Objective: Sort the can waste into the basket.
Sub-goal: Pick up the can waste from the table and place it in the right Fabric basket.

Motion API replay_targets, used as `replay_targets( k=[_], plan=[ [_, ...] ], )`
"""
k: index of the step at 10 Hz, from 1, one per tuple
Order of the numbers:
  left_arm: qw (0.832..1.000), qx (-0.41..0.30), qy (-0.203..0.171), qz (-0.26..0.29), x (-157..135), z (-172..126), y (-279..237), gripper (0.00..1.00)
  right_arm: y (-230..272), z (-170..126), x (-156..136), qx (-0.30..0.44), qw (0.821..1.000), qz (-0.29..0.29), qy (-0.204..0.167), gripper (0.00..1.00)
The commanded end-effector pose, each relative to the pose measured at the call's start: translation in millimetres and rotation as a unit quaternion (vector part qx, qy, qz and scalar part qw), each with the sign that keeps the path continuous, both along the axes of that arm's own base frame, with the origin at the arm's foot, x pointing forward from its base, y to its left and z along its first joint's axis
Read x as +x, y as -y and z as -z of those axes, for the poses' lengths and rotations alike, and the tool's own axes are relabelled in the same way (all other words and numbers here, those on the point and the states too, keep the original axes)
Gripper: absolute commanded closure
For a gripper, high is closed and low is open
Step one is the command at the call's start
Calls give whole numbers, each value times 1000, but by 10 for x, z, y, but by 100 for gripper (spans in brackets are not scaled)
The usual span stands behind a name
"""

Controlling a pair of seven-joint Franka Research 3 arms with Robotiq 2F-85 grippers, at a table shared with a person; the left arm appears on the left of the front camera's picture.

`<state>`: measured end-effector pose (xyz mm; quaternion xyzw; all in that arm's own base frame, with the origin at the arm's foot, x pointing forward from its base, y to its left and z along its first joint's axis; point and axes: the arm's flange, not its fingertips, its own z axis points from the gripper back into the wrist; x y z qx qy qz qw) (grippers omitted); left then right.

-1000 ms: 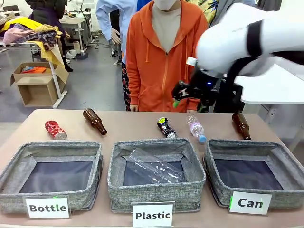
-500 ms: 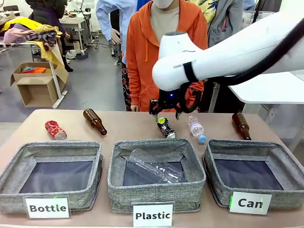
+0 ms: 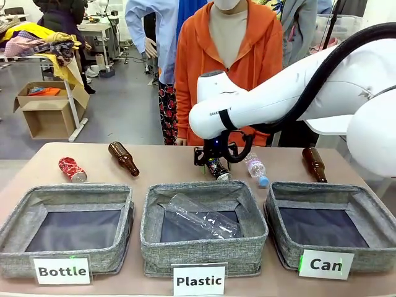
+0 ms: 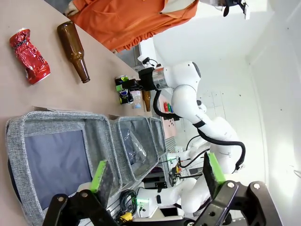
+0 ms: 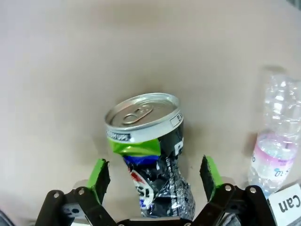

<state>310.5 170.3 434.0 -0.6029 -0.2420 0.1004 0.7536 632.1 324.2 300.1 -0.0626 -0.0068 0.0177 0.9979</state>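
- The black can [image 5: 150, 155]: dented thin metal, glossy print, bright silver top.
- The red can [image 3: 72, 169], far left: crushed shiny metal.
- The basket [image 3: 281, 250] at the near right: rough grey woven cloth, matt.
- The table [image 3: 167, 162]: smooth and matt.
- My right arm's shell [image 3: 278, 99]: smooth, glossy white.

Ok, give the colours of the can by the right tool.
Dented can: black with green-blue print, silver top; best in right wrist view.
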Motion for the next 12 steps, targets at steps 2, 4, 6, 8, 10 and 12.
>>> replay_targets(
  k=[2, 4, 6, 8, 10, 12],
  plan=[
    [1000, 2, 6, 5, -30, -12, -2, 0, 13, -79, 3, 8, 1000, 18, -12, 0],
    [1000, 2, 6, 5, -30, -12, -2, 0, 27, -101, -4, 11, 1000, 14, -23, 60],
    [1000, 2, 6, 5, -30, -12, -2, 0, -8, -86, -16, 19, 1000, 11, -21, 100],
    [1000, 2, 6, 5, -30, -12, -2, 0, -24, -96, -45, 20, 1000, 8, -19, 100],
    [1000, 2, 6, 5, -30, -12, -2, 0, -78, -159, -84, 16, 1000, 2, -16, 100],
    [1000, 2, 6, 5, -30, -12, -2, 0, -218, -355, -214, 8, 1000, -23, -3, 100]
  ],
)
